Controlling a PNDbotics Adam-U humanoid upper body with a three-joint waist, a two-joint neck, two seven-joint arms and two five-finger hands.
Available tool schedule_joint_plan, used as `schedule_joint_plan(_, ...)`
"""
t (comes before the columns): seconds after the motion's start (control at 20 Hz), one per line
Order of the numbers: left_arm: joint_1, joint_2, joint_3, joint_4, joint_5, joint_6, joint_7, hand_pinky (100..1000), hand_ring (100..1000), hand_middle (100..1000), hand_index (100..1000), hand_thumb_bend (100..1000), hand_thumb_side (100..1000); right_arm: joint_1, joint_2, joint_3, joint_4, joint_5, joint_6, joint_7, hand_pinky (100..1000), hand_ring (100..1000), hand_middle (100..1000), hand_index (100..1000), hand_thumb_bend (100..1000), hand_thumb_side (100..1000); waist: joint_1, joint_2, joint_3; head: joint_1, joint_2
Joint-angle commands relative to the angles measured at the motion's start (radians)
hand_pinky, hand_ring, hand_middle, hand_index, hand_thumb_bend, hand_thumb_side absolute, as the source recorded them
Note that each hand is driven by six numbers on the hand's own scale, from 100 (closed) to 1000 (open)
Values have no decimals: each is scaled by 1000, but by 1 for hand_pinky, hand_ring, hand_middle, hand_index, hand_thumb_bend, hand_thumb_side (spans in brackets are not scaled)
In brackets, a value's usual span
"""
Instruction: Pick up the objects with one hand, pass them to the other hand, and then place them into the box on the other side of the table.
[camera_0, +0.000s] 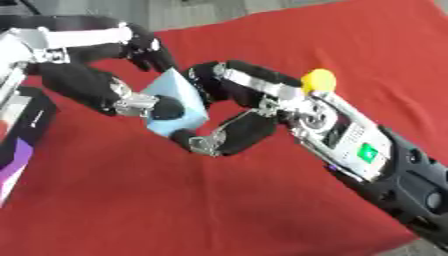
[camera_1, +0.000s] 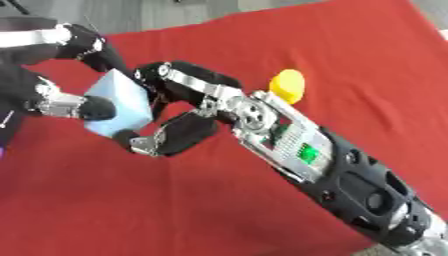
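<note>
So the light blue block (camera_0: 175, 102) is up off the red cloth (camera_0: 175, 200), hanging in the air between the two hands, roughly left of centre in the left eye view. Looks like the handover part of the job: both hands are on it at once, which only makes sense if one is giving and the other is taking.

The right hand (camera_0: 241, 107) comes in from the lower right and has its fingers curled around the block's right side, one set hooking over the top edge and another wrapping under the bottom corner. The left hand (camera_0: 122, 95) comes in from the upper left; its fingers are curled too, with a dark fingertip pressed on the block's front face and another finger touching its top corner. So the block is pinched from both sides, tilted with one corner pointing up.

Can't say which hand is the giver from this alone.

A yellow object (camera_1: 288, 86) sits on the cloth just behind the right wrist, apart from the block, probably next in line. At the left edge there's a dark thing with a purple patch (camera_0: 19, 150), possibly the box, hard to tell.
</note>
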Motion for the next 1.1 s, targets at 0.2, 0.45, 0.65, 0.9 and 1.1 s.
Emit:
schedule_joint_plan(0.2,-12,23,5,-26,19,74,-103,883,841,761,764,625,622,-18,-18,-15,-20,8,5,5,595,615,449,596,100,158,13,-4,-2,-1,6)
schedule_joint_plan(0.45,-12,23,3,-31,13,54,-103,884,841,763,766,613,609,-18,-18,-16,-20,8,7,4,595,615,449,596,100,160,14,-4,-2,-2,5)
schedule_joint_plan(0.65,-12,20,1,-26,3,51,-103,884,841,762,766,587,602,-18,-18,-16,-20,7,10,3,594,615,449,596,100,158,14,-3,-3,-1,6)
schedule_joint_plan(0.9,-14,17,-3,-17,4,60,-103,884,840,762,767,579,607,-22,-15,-19,-20,21,20,15,582,609,451,595,100,146,14,-3,-3,1,5)
schedule_joint_plan(1.1,-17,16,-7,-9,1,66,-103,885,840,763,768,562,619,-24,-15,-18,-20,53,41,56,567,599,449,593,100,161,12,-3,-2,3,2)
